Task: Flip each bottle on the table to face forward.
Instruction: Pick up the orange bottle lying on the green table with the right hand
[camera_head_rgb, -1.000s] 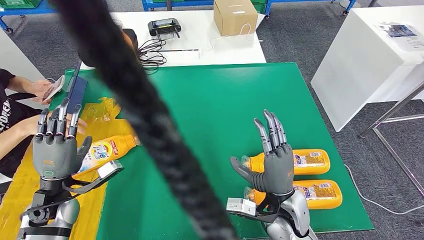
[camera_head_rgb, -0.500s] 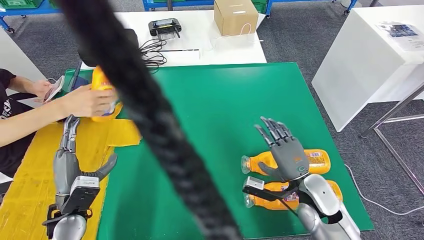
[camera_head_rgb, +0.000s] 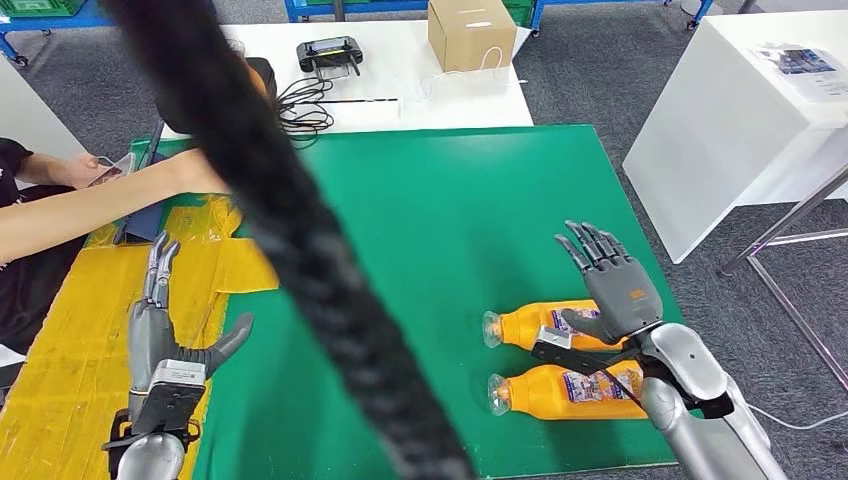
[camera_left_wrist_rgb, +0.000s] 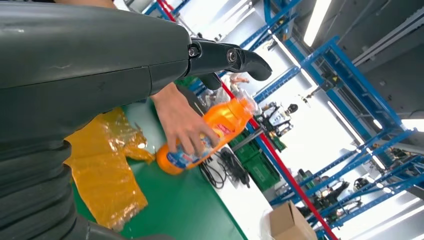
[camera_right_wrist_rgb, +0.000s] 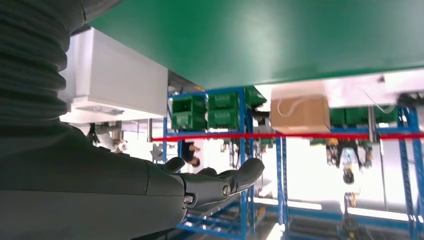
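Behind black cable (camera_head_rgb: 300, 250), person's arm (camera_head_rgb: 110, 205) partly hidden.

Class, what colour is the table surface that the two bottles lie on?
Green table surface, clearest in the head view.

Two bottles lie on their sides at the near right of the worktop (camera_head_rgb: 440, 200), the farther bottle (camera_head_rgb: 530, 322) just behind the nearer bottle (camera_head_rgb: 560, 390), with the right hand (camera_head_rgb: 612, 285) over them. At the far left a person's hand (camera_left_wrist_rgb: 182, 125) holds a third bottle (camera_left_wrist_rgb: 220, 122). The left hand (camera_head_rgb: 160, 320) is at the near left, over a crumpled sheet (camera_head_rgb: 60, 330).
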